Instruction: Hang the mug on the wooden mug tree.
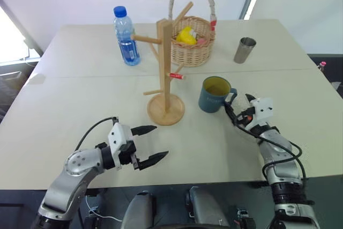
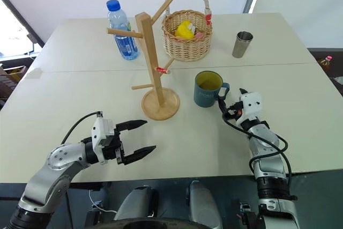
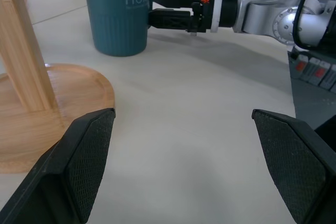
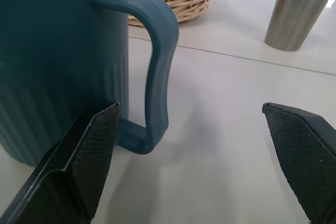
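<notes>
Dusty-blue and ribbed, the mug (image 1: 213, 95) stands upright on the pale table (image 1: 80, 105), its yellow inside showing from above and its loop handle (image 4: 157, 72) turned toward the right gripper (image 1: 236, 104). That gripper lies level just beside the mug with its two black fingers spread wide; in the right wrist view one fingertip (image 4: 89, 150) sits close against the mug's wall next to the handle and the other stands well out over bare table, so the handle falls between them, and nothing is clamped. The left wrist view shows the same gripper reaching in at the handle side of the mug.

To the left of the mug, near it but apart, the wooden mug tree (image 1: 165, 68) stands upright on its round disc base, its square post carrying angled pegs, one of them red-tipped. No mug hangs on it.

The left gripper (image 1: 151, 143) hovers low over the near part of the table, in front of the tree's base, pointing toward the right with its fingers apart and empty.

Behind the tree are a water bottle (image 1: 126, 37) with a blue cap, a wicker basket (image 1: 193, 41) holding something yellow, and a steel tumbler (image 1: 245, 50) off to the right
</notes>
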{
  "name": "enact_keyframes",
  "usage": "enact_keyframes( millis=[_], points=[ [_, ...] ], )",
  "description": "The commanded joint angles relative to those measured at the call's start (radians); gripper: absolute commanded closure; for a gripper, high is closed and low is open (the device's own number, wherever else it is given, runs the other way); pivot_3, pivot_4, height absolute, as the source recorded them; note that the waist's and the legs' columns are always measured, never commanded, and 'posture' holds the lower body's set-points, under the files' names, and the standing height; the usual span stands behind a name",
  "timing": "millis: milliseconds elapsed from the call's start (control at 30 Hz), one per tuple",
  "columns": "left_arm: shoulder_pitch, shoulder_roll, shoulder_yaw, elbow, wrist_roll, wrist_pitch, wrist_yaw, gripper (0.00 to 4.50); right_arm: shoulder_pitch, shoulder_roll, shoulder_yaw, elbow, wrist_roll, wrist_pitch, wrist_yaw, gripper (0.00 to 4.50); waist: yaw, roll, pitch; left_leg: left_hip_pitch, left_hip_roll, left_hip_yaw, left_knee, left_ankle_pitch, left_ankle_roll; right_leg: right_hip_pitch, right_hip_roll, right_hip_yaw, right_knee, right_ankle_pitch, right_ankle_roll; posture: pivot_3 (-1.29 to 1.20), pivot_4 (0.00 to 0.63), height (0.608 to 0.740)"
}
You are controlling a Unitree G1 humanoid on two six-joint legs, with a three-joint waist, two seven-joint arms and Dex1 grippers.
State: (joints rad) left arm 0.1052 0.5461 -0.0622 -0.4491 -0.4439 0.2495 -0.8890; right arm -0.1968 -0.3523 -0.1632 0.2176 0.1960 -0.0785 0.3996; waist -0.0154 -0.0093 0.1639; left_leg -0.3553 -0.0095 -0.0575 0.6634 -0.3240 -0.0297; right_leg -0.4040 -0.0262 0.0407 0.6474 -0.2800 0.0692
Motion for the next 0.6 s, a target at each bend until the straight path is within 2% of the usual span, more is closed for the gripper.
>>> enact_keyframes(
  millis=[33,67,167,400,600],
  points=[
    [0.002,0.002,0.011,-0.029,-0.005,-0.017,0.006,0.0,-0.034,0.007,0.0,0.015,-0.001,-0.03,0.004,0.02,0.0,0.0,0.0,0.0,0.0,0.0,0.0,0.0,0.0,0.0,0.0,0.0,0.0,0.0,0.0,0.0,0.15,0.74],
    [0.002,0.003,0.013,-0.029,-0.005,-0.017,0.007,0.0,-0.041,0.009,0.001,0.022,0.0,-0.031,0.007,0.02,0.0,0.0,0.0,0.0,0.0,0.0,0.0,0.0,0.0,0.0,0.0,0.0,0.0,0.0,0.0,0.0,0.15,0.74],
    [0.003,0.006,0.02,-0.026,-0.003,-0.02,0.012,0.0,-0.057,0.014,0.006,0.035,0.003,-0.033,0.022,0.88,-0.001,0.0,0.0,0.0,0.0,0.0,0.0,0.0,0.0,0.0,0.0,0.0,0.0,0.0,0.0,0.0,0.15,0.74],
    [0.001,0.006,0.02,-0.025,-0.002,-0.019,0.022,0.0,-0.057,0.022,0.013,0.02,0.016,-0.035,0.053,4.44,0.001,0.0,0.0,0.0,0.0,0.0,0.0,0.0,0.0,0.0,0.0,0.0,0.0,0.0,0.0,0.0,0.15,0.74],
    [-0.002,0.011,0.027,-0.027,-0.002,-0.014,0.031,0.0,-0.031,-0.003,0.033,-0.05,-0.019,-0.032,0.06,4.44,0.001,0.0,0.0,0.0,0.0,0.0,0.0,0.0,0.0,0.0,0.0,0.0,0.0,0.0,0.0,0.0,0.15,0.74]
  ],
)
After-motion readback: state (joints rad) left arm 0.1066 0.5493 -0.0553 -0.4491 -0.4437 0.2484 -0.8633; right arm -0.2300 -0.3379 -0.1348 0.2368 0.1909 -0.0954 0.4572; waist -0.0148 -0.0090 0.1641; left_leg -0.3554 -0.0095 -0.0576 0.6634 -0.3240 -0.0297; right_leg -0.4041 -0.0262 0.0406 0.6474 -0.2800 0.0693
